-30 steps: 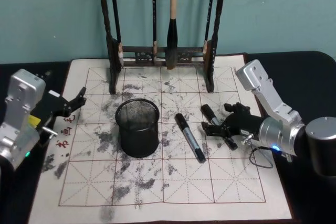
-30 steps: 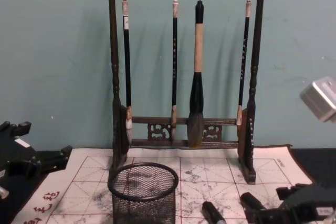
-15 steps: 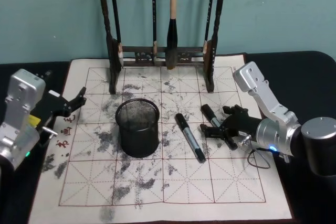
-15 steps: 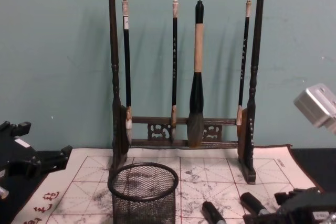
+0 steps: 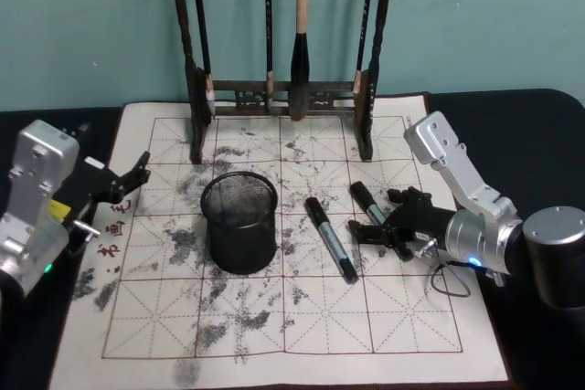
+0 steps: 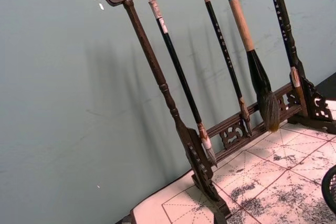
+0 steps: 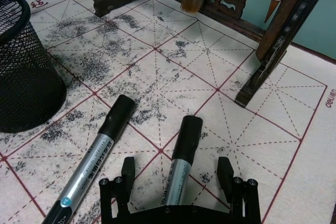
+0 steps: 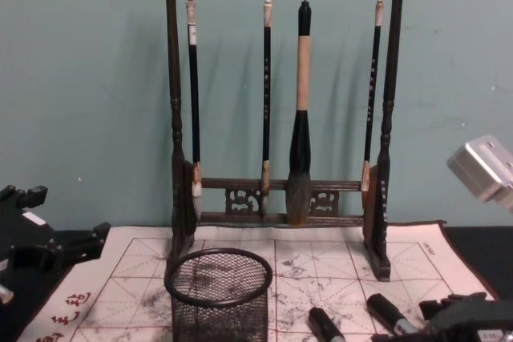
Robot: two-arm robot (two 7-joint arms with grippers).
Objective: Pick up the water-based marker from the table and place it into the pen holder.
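**Desk:** Head view, lower right: why is the right gripper (image 5: 378,233) so low over the calligraphy mat (image 5: 384,335)?

**Photographer:** Jaws wide, it straddles the right-hand marker (image 5: 364,196), apparently lining up a grasp. The left gripper (image 5: 137,178) is parked open, far left.

**Desk:** Right wrist view?

**Photographer:** Right-hand marker (image 7: 184,145) lies between the fingers, unclamped, with the second marker (image 7: 97,153) beside it.

**Desk:** Chest view?

**Photographer:** Mesh pen holder (image 8: 218,318) at bottom centre, upright, apparently empty.

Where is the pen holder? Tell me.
In the head view the pen holder stands on the mat, in front of the brush rack, with a marker lying to its right.
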